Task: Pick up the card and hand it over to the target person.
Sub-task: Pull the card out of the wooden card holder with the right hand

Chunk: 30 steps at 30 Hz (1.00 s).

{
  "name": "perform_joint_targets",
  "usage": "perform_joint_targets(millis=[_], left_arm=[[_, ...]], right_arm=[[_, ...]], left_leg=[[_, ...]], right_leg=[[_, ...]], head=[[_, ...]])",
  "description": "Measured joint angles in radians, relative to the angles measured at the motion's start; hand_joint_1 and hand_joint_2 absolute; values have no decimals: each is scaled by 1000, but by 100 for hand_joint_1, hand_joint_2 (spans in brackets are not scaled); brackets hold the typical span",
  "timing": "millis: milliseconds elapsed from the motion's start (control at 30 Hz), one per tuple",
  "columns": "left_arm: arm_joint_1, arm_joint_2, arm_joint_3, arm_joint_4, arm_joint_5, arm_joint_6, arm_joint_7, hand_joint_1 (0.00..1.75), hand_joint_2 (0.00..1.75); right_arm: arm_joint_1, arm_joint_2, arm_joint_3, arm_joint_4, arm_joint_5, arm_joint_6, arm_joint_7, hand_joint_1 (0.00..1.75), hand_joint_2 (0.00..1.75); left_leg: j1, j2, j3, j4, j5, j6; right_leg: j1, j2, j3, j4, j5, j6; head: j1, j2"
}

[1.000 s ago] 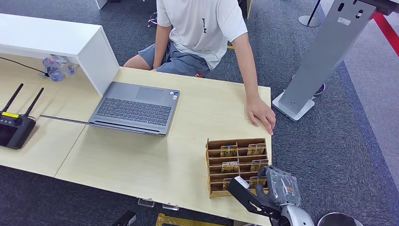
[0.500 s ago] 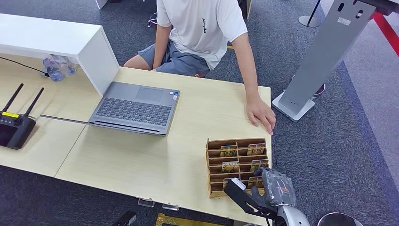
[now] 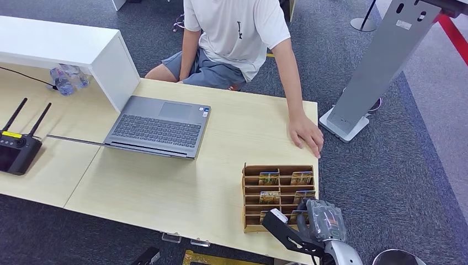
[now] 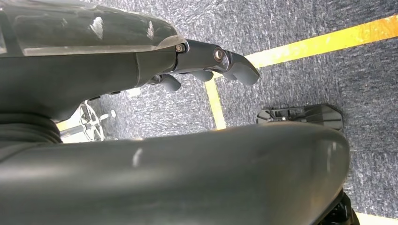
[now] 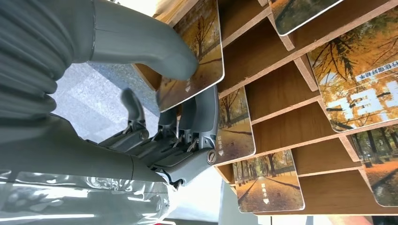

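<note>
Closing in since a second ago, my right hand (image 3: 323, 221) pinches a card (image 5: 192, 56) in the wooden rack (image 3: 251, 190) at five o'clock on the desk.
I should lift it straight out toward the person's hand (image 3: 305, 134) at the desk's right edge; my left hand (image 4: 206, 61) hangs curled, empty.

Head view: high above, looking down on the table (image 3: 165, 182), wooden card rack (image 3: 278, 196) at its near right corner. Right wrist view: pressed close against that same rack (image 5: 291, 122), shared with the head view. Left wrist view: aimed down at carpeted floor (image 4: 291, 28), away from the rack.
</note>
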Motion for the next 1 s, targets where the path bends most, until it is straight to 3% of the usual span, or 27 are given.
perform_joint_targets(millis=[533,1000], left_arm=[[-1,2,-6,0,-5,1,4,0,0],[0,8,7,-1,3,4,-14,0,0]], right_arm=[[0,6,-1,-3,1,-1,0,159,175],[-12,4,-5,-36,16,-8,-20,152,175]], left_leg=[[0,0,0,0,0,0],[0,0,0,0,0,0]], right_leg=[[0,0,0,0,0,0],[0,0,0,0,0,0]], head=[[0,0],[0,0]])
